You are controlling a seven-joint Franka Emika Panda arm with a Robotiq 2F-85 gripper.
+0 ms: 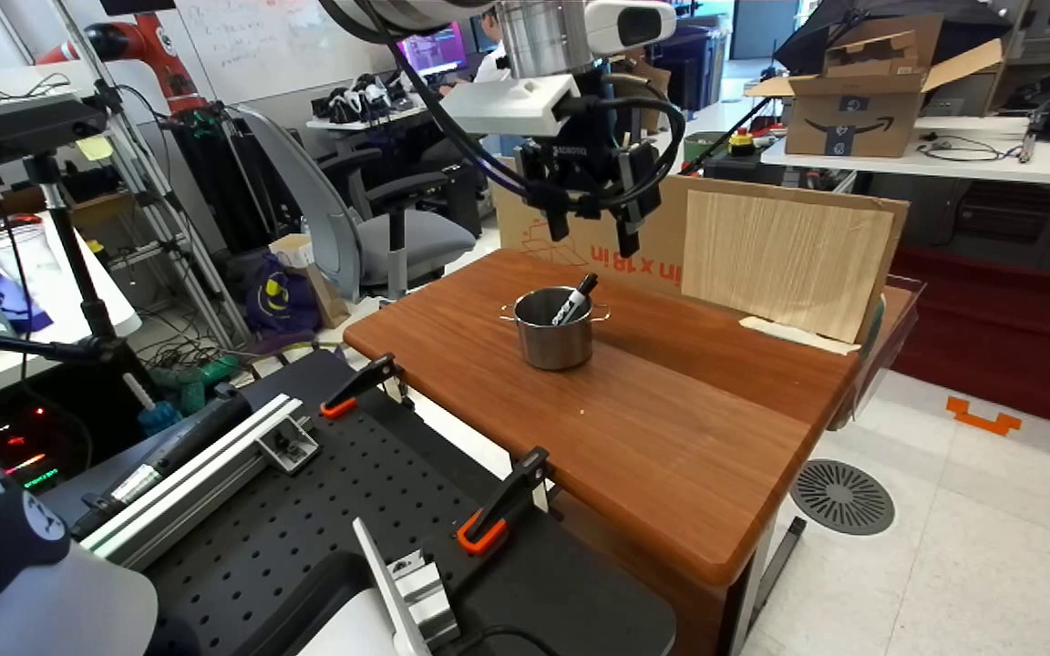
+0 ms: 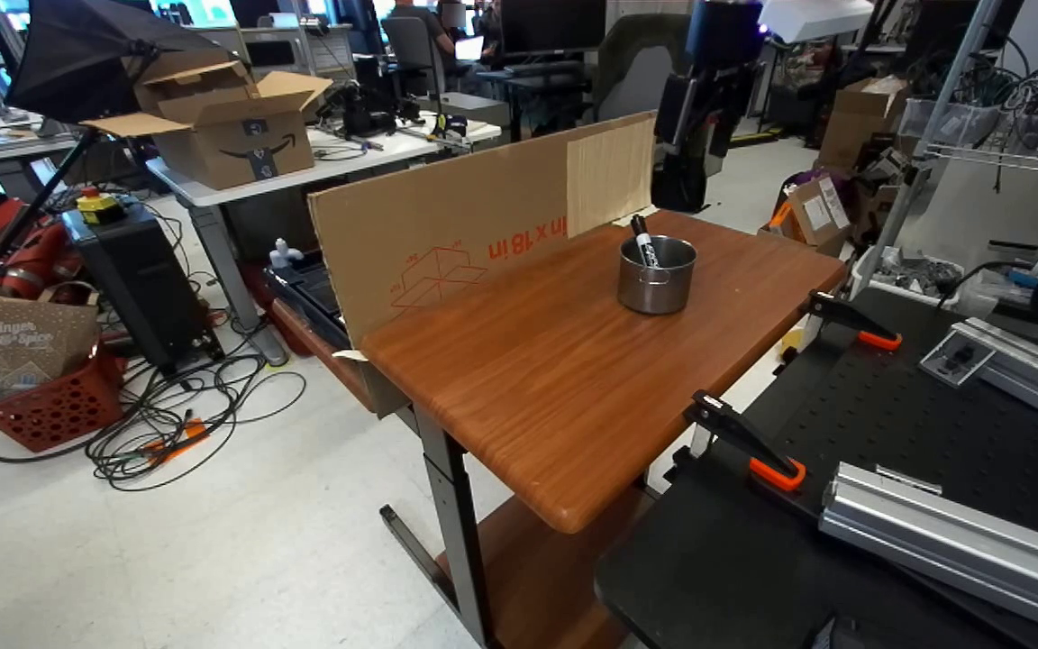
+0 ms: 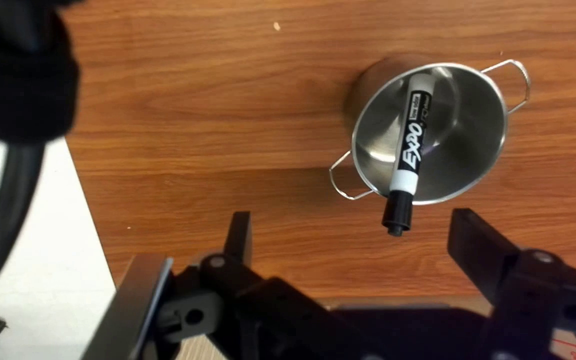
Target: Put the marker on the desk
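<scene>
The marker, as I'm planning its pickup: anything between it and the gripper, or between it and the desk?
Nothing visible separates the open gripper from the marker, whose black end pokes above the pot. The pot around its lower end stands between it and the desk.

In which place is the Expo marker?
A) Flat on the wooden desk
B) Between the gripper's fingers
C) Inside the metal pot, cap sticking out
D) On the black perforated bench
C: the wrist view shows the Expo marker leaning in the metal pot, its black cap sticking out.
</scene>
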